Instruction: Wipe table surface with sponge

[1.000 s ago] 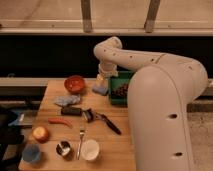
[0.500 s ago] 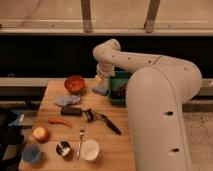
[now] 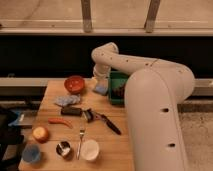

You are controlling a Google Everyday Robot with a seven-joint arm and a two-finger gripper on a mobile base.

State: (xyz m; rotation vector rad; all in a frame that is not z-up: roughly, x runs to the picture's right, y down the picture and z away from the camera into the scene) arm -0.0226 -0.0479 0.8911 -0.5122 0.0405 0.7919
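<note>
The table surface (image 3: 120,145) is a light brown wooden top with many small things on it. The sponge (image 3: 101,90), a small light-blue block, lies near the far edge between the orange bowl (image 3: 75,84) and the green bin (image 3: 118,79). My gripper (image 3: 99,83) hangs straight down from the white arm, right over the sponge. It stands open. Whether the tips touch the sponge I cannot tell.
A grey-blue rag (image 3: 66,100) lies beside a black-handled brush (image 3: 75,111). Toward the front are a red chili (image 3: 60,121), a dark utensil (image 3: 109,124), a fork (image 3: 81,140), an apple (image 3: 40,133), a blue cup (image 3: 31,153), a metal cup (image 3: 63,148) and a white cup (image 3: 90,149). The arm's bulky white body (image 3: 155,125) covers the table's right side.
</note>
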